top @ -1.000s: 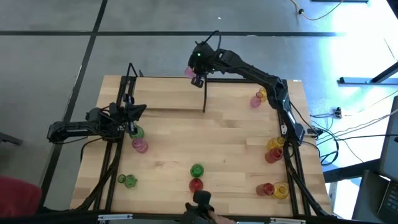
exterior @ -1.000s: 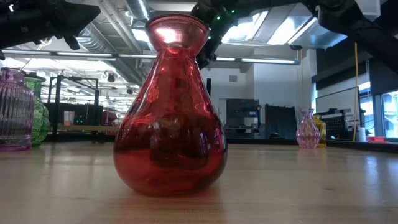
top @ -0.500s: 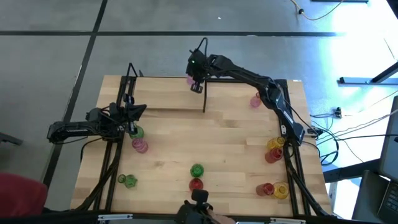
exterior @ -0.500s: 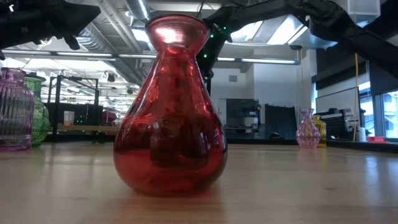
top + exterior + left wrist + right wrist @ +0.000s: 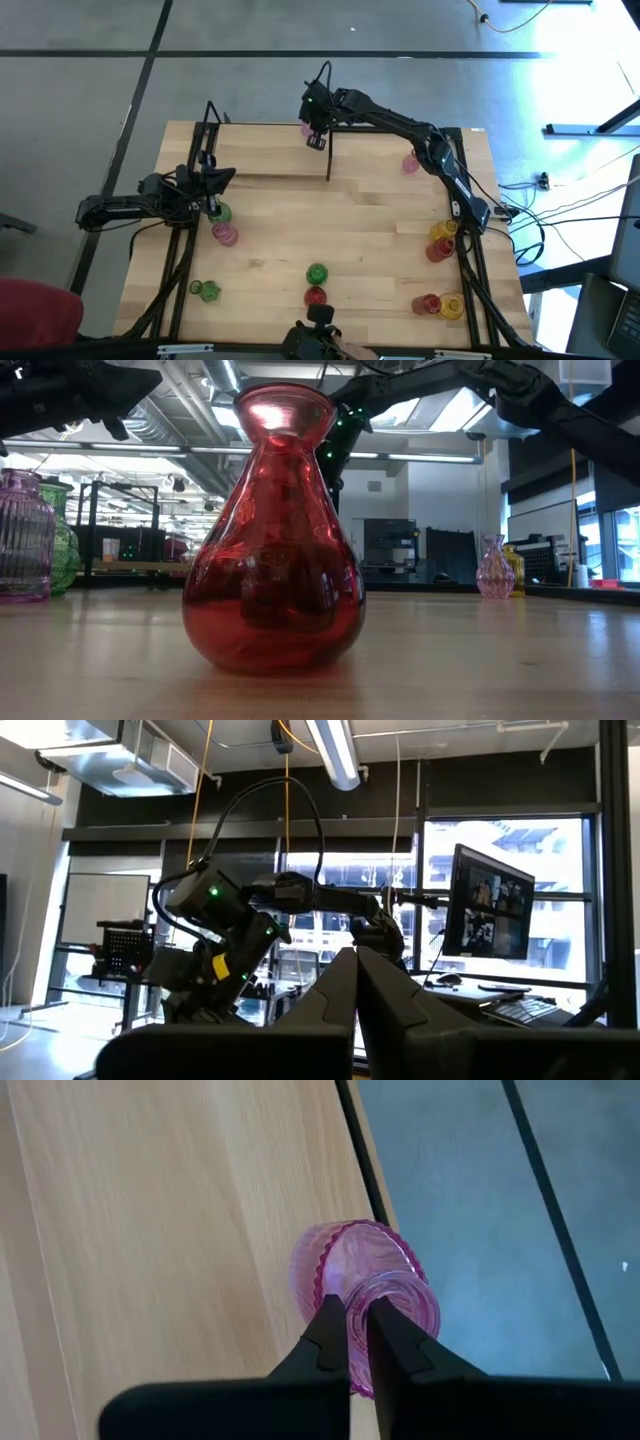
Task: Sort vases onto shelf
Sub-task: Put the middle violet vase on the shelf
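My right gripper (image 5: 316, 138) reaches over the table's far edge and is shut on a pink ribbed vase (image 5: 304, 128), next to the shelf's (image 5: 260, 150) black upright divider (image 5: 328, 158). In the right wrist view the pink vase (image 5: 345, 1270) sits at the far edge of the light-wood board (image 5: 150, 1230), with floor beyond it. Whether its base rests on the board, I cannot tell. My left gripper (image 5: 213, 192) waits shut at the table's left side, just beyond a green vase (image 5: 220, 212) and a pink vase (image 5: 226, 234) standing on their bases. My right gripper pinches the pink vase's mouth rim (image 5: 357, 1320) from above, pointing down. One finger (image 5: 392, 1348) is over the mouth opening and the other (image 5: 325, 1338) is outside the neck. The vase stays upright below the fingers.
Other vases stand on the table: green (image 5: 208, 291), green (image 5: 316, 273) and red (image 5: 314, 296) near the front, pink (image 5: 410, 163) at the right far side, yellow and red pairs (image 5: 440, 240) (image 5: 440, 305) by the right edge. The red vase (image 5: 270, 540) fills the low view.
My right gripper, keeping the pink vase, came down and slightly toward the table's near edge, closer to the shelf's far edge beside the divider. Over the last half second it has moved only slightly.
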